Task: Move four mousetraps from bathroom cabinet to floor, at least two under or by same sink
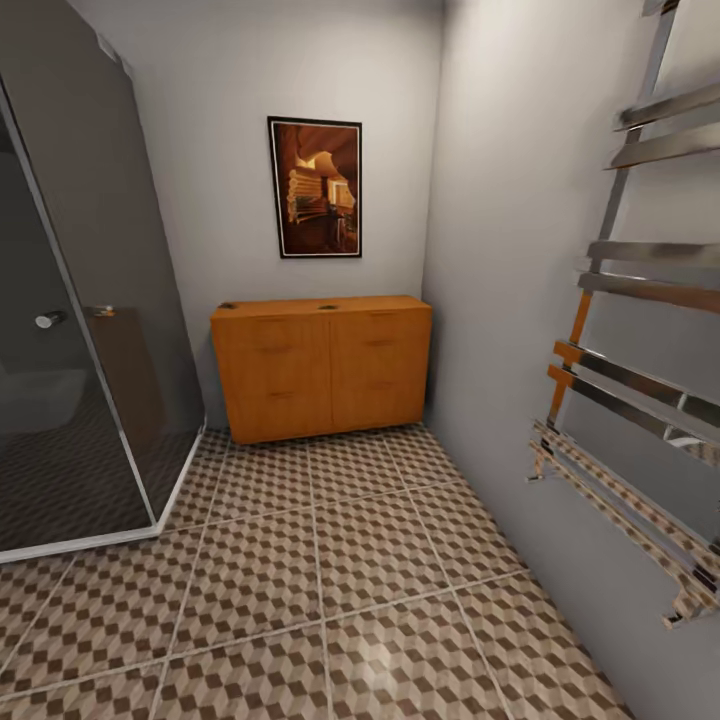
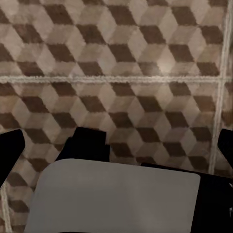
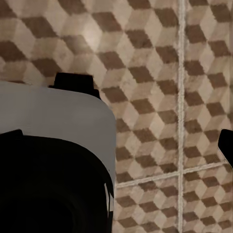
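Ahead, cabinet [image 1: 322, 365] on bathroom floor [image 1: 330, 580] bears no readable writing; gripper states: cannot tell.

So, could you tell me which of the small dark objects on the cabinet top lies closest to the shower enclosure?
The one at the cabinet's back left corner; the other sits near the middle of the top, farther from the shower enclosure.
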You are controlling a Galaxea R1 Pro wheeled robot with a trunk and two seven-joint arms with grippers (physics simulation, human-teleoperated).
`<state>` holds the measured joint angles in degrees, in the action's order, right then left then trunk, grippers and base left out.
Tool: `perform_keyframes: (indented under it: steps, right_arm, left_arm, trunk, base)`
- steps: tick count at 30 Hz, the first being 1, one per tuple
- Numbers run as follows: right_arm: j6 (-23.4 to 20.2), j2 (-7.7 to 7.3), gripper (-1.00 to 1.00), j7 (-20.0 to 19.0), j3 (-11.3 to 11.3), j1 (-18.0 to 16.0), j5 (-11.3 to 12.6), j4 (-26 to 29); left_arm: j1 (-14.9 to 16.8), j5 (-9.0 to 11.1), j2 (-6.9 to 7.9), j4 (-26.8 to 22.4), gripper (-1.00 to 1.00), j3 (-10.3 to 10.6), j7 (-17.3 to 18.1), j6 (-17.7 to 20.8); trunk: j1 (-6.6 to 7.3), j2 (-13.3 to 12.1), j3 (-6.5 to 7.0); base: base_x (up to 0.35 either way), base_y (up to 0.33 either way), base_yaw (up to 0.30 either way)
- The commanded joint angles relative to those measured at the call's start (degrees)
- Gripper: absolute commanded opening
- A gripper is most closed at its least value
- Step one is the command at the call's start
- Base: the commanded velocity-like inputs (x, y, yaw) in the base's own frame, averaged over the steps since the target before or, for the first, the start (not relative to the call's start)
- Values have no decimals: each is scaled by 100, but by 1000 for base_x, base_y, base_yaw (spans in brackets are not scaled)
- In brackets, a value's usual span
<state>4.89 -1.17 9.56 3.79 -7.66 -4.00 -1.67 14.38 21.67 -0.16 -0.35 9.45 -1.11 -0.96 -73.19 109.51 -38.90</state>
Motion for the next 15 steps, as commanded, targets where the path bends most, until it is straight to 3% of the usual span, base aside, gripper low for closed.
perform_keyframes:
  steps: [1, 8, 15]
  right_arm:
    - [15, 1, 100, 28, 34, -7, -42, -18]
    - [6, 9, 100, 18, 34, -7, -45, -18]
    - [34, 4, 100, 44, 34, -7, -54, -18]
  left_arm:
    - [3, 48, -1, 1, 100, 49, -12, -10]
    - [3, 48, 3, 2, 100, 49, -12, -10]
    - [3, 48, 0, 4, 100, 49, -12, -10]
  trunk:
    - [-3, 2, -5]
    - [-3, 2, -5]
    - [-3, 2, -5]
  base:
    - [323, 0, -19]
    - [323, 0, -6]
    - [323, 0, 193]
